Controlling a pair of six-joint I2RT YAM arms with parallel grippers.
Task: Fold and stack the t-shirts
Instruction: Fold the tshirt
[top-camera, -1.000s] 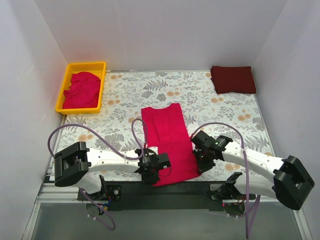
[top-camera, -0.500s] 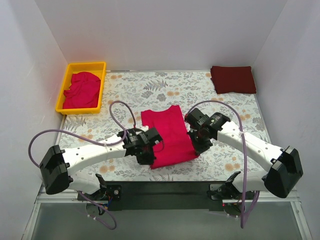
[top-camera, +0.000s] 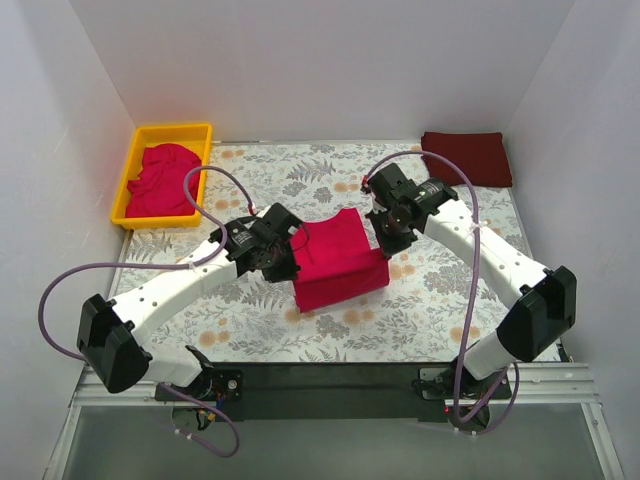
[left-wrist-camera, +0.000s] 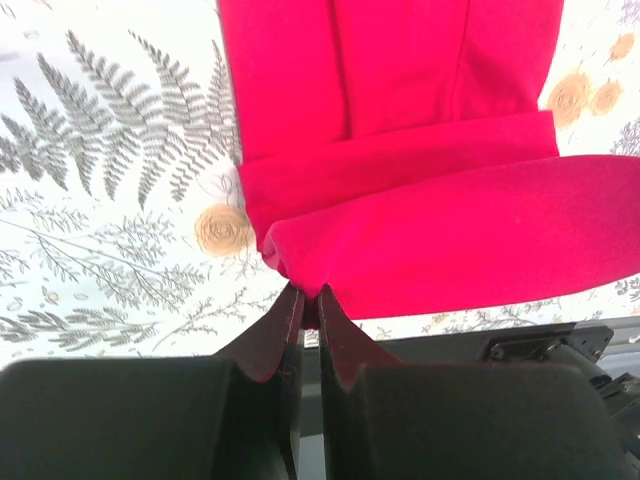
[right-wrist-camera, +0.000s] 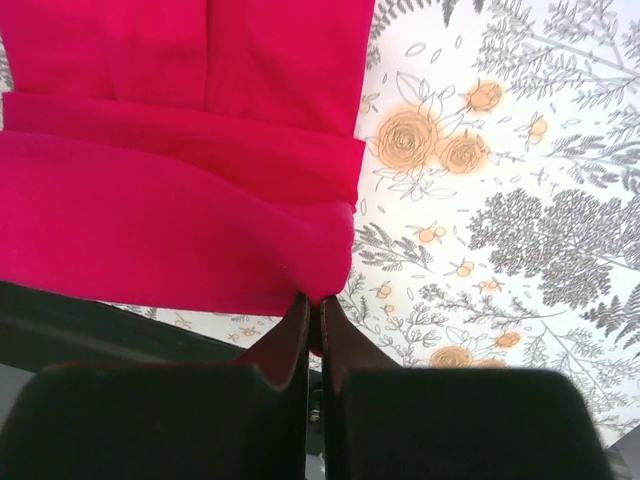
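Left gripper (left-wrist-camera: 310, 296) is clamping the left corner of the crimson-pink t-shirt's (top-camera: 338, 262) lifted edge. Right gripper (right-wrist-camera: 313, 301) is pinching the right corner. Both are holding that edge raised and doubled over the shirt's far half, which is lying mid-table on the floral tablecloth (top-camera: 440, 290).

We see our gripper (right-wrist-camera: 313, 300) at the bottom edge, its two dark fingers (right-wrist-camera: 285, 340) pressed together on a corner of the pink shirt (right-wrist-camera: 180, 210). From that pinched corner the cloth spreads left as a rounded fold, lying over a flatter layer of the same shirt further up, where long creases run. To the right lies the floral table (right-wrist-camera: 500, 200), with orange roses (right-wrist-camera: 405, 135) just beside the shirt's edge. A dark band (right-wrist-camera: 90, 325) shows below the fold at lower left
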